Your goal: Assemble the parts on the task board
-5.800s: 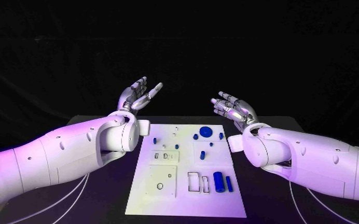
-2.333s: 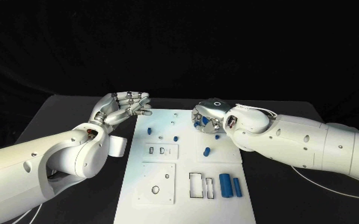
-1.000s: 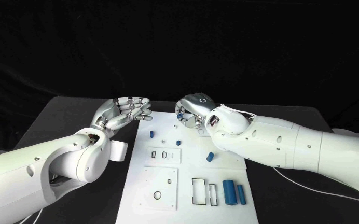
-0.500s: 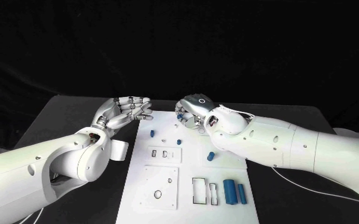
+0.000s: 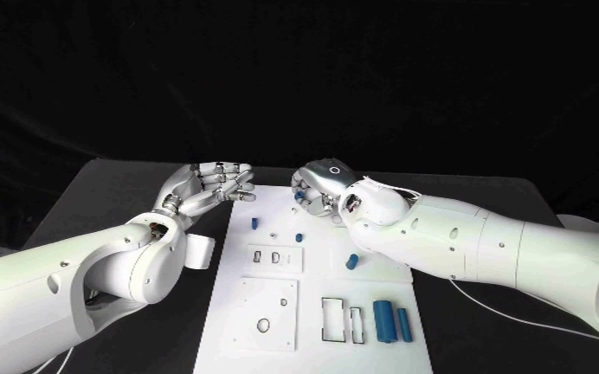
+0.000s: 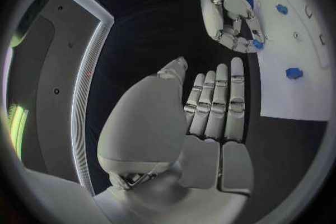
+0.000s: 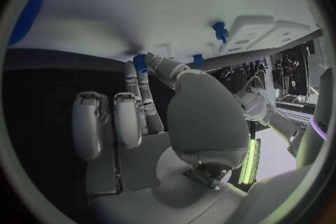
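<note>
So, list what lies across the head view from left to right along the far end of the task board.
Left arm → left hand, just off the task board's left edge → right hand, fingers holding a small blue part over the board's far end → right arm.

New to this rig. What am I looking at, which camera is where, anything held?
A robot with two white arms and silver hands works at a black table. The wide picture comes from its head camera; the round ones come from fisheye cameras behind each wrist. A white task board carries small blue parts, such as a cylinder near the robot. The right hand pinches a blue part in its fingertips over the board's far end. The left hand holds nothing, fingers apart, beside the board.
</note>
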Motion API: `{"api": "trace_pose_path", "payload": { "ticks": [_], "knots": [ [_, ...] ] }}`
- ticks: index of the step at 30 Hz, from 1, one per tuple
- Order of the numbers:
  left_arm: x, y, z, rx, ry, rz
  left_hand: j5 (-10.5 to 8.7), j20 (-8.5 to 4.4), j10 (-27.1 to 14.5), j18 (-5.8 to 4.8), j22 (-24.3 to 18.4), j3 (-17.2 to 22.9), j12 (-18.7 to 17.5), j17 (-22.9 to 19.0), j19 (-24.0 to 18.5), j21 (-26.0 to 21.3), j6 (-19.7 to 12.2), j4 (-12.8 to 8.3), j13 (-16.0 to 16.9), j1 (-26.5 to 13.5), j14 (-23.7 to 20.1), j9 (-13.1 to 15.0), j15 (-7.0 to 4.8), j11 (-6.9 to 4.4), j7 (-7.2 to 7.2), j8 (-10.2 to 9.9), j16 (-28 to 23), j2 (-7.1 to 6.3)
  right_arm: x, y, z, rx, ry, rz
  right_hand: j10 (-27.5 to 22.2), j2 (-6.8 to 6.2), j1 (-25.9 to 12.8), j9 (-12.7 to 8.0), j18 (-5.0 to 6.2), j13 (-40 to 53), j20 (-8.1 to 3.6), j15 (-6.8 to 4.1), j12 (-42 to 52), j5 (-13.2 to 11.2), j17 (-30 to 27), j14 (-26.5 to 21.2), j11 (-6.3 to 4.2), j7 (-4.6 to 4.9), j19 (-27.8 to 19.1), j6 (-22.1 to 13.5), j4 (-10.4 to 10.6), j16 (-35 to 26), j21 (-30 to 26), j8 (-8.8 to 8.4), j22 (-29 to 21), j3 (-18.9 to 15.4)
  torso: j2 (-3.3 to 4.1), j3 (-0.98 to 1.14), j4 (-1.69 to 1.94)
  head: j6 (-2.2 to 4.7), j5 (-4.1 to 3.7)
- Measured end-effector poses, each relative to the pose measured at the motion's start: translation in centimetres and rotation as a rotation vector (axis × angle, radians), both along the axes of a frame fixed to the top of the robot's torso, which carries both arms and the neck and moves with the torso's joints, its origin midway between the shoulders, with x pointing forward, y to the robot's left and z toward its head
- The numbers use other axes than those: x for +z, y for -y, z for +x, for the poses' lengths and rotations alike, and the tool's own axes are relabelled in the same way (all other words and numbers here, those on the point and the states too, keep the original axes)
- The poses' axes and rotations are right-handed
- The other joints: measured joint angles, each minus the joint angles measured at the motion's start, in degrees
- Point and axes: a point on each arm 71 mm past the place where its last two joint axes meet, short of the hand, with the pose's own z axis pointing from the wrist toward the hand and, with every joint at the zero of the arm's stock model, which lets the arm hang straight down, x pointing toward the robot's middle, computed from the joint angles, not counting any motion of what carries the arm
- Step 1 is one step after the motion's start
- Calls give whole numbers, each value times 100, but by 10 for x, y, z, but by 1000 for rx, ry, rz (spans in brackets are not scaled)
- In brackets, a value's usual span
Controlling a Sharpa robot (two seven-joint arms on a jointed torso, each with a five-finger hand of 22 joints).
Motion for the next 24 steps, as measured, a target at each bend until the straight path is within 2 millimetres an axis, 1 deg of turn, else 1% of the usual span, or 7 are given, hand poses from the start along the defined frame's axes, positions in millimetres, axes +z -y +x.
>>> {"api": "trace_pose_path", "payload": {
  "ticks": [3, 4, 8, 12, 15, 19, 24],
  "knots": [
    [0, 0, 0, -1, 0, 0, -4, 0, 0, 0, 0, 0, 0, 0, 0, 0, -8, 0, 0, 0, 0, 0, 0, 0, -8, -3, 0, 0, -2, 1, 1, -2, -5, -4, -45, 20, -22, 11, 0, 2, 34, 12, -67, -2, -45, 5, -38, 33, -34, -111, 58, -10, -27, -71, 0, -9, 1, -4, 8, 3, -8],
    [0, 0, 0, -1, 0, 0, -4, 0, 0, 0, 0, 0, 0, 0, 0, 0, -8, 0, 0, 0, 0, 0, 0, 0, -8, -3, 0, 0, -2, 1, 1, -3, -7, -6, -100, 19, -23, 11, 0, -10, 63, 56, -88, 0, -81, 9, -43, 55, -63, -172, 74, -30, -69, -107, 0, -24, 1, -4, 9, 3, -12],
    [0, 0, 0, -1, -1, 0, -4, 0, 0, 0, -1, 0, 0, 0, 0, 0, -8, 0, 0, 0, 0, 0, 0, 0, -8, -3, 0, 0, -3, 1, 1, -6, -12, -8, -612, -110, -241, -49, 0, -146, 147, 175, -89, 101, -288, 8, 75, 166, -282, -448, 190, -137, -272, -311, -12, -78, 2, -6, 12, 3, -16],
    [0, 0, 0, 0, -1, 1, -3, 0, -43, 0, -1, 0, 0, 5, 0, 0, -29, 0, 0, 0, 0, 0, 0, -1, 13, -3, 0, 0, -2, 3, 2, -9, -13, -6, -944, -257, -277, -84, 1, -236, 216, 207, -89, 110, -470, 0, 174, 203, -468, -645, 246, -226, -485, -487, -254, -179, 2, -7, 8, 8, -15],
    [0, -1, 0, 0, -2, 1, -3, 0, -43, 1, -1, 0, 0, 5, 0, 0, -29, 0, 0, 0, 0, 0, 0, 0, 13, -3, 0, 0, -1, 9, 0, -11, -16, -3, -1003, -307, -285, -84, 1, -250, 224, 207, -89, 110, -511, 0, 173, 204, -513, -646, 252, -235, -529, -508, -316, -221, 2, -7, 6, 15, -15],
    [0, -2, 0, 2, -2, 2, -3, 0, -42, 0, -1, 0, 0, 12, 0, 23, -29, 0, 0, 0, -20, -6, 20, 0, 13, -3, -23, 0, 1, 20, -8, -7, -21, 9, -1003, -307, -286, -84, 1, -250, 224, 207, -88, 110, -520, 0, 173, 184, -513, -666, 261, -234, -529, -508, -316, -264, 1, 0, -1, 25, -21],
    [0, -4, 0, 6, -4, 4, -3, 0, -62, 0, 1, 0, 0, 12, 0, 23, -29, 0, 0, 0, -20, -6, 20, 19, 13, -3, -23, 0, 14, 42, -20, -12, -20, 40, -833, -307, -286, -74, 2, -234, 202, 207, 24, 134, -466, 0, 124, 171, -466, -653, 315, -234, -505, -507, -220, -317, -22, 14, -27, 48, -26]
  ]
}}
